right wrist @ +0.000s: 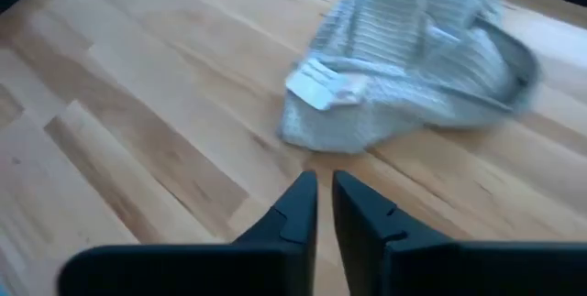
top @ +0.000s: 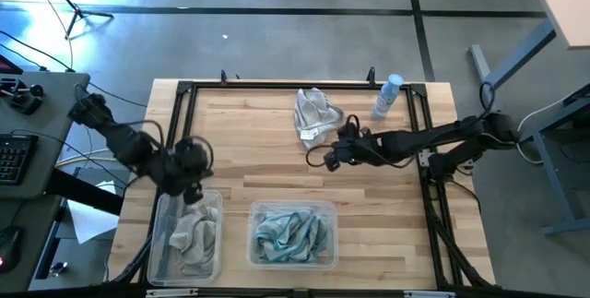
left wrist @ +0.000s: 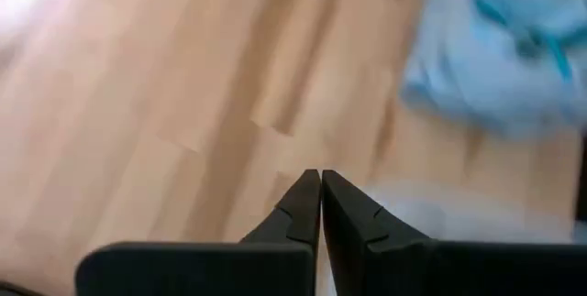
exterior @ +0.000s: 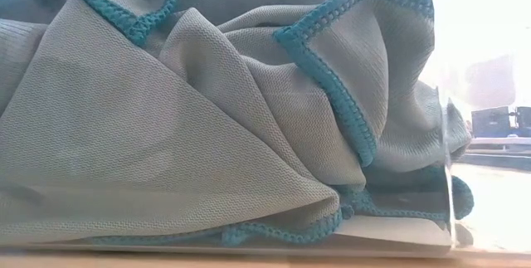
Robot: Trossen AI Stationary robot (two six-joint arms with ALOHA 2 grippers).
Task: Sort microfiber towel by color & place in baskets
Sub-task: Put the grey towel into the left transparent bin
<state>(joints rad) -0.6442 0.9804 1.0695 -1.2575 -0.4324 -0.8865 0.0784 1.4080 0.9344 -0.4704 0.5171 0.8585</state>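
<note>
A grey-beige towel (top: 314, 113) with a white tag (right wrist: 320, 83) lies crumpled on the table near the far edge. My right gripper (top: 330, 158) (right wrist: 324, 181) hovers just near of it, fingers almost closed, holding nothing. My left gripper (top: 192, 190) (left wrist: 321, 179) is shut and empty above the far end of the narrower left basket (top: 161, 243), which holds grey-beige towels (top: 195, 238). The wider basket (top: 330, 256) holds teal-blue towels (top: 290, 233); grey-beige towels with teal edging fill the low view (exterior: 207, 119).
A pale blue spray bottle (top: 387, 97) stands near the far right corner, right of the loose towel. A black frame (top: 277, 86) runs along the table's edges. Bare wood (top: 258, 160) lies between the baskets and the loose towel.
</note>
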